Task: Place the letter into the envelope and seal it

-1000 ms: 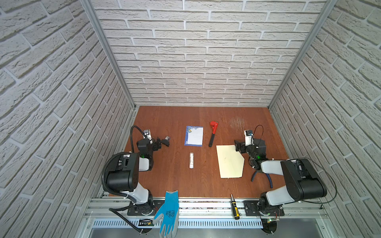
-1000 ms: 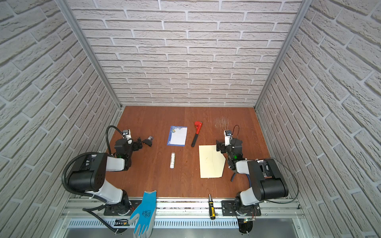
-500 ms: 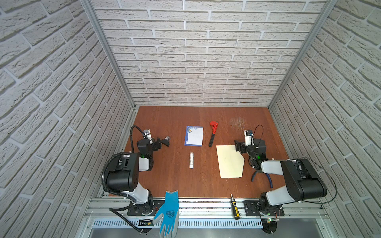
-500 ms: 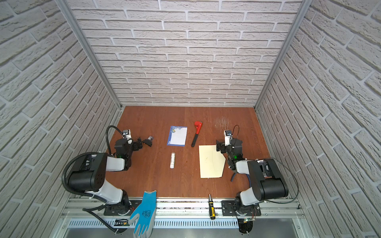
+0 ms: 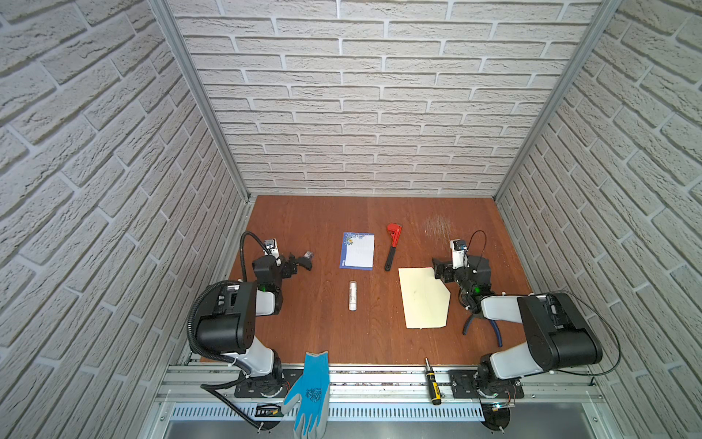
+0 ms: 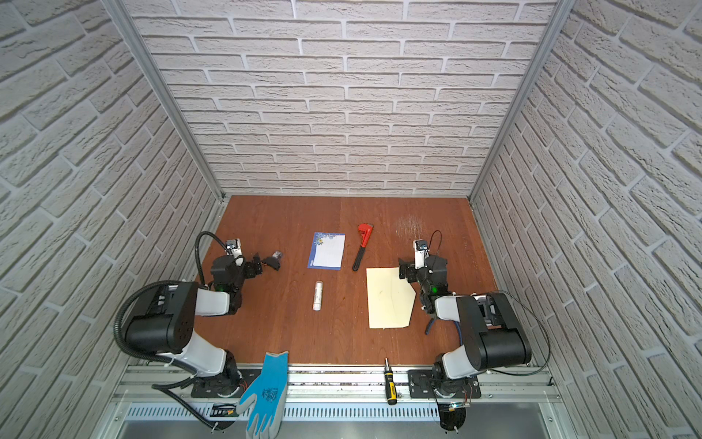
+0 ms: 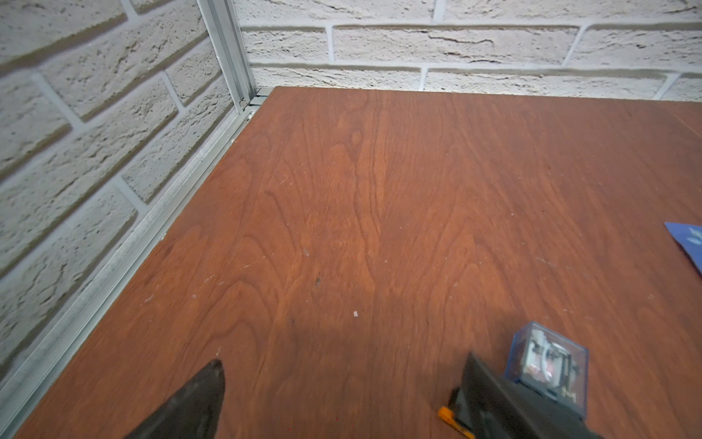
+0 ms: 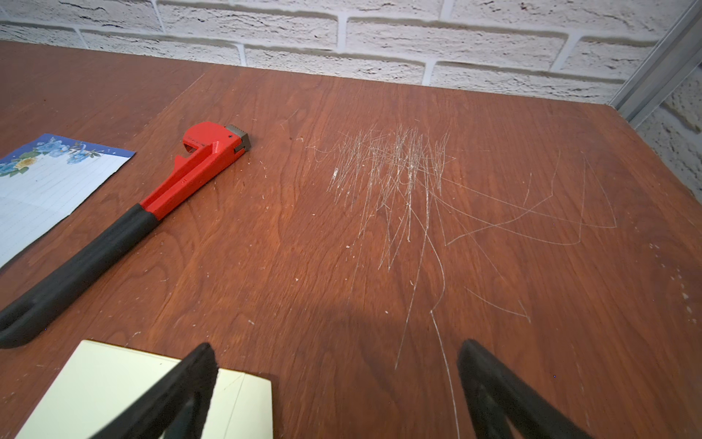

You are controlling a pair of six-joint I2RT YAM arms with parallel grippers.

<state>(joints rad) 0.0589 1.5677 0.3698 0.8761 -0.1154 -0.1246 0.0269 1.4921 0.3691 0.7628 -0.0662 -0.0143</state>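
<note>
Right, both pincers stand wide apart, nothing held. The letter (image 5: 357,251) lies flat at the far middle, long axis running near to far, just right of the left gripper (image 7: 343,365), which looks the nearer one. The envelope (image 5: 423,298) lies right of centre, its far corner by the right gripper (image 8: 336,346). Both arms sit folded low, wrists aimed at the far wall.
</note>
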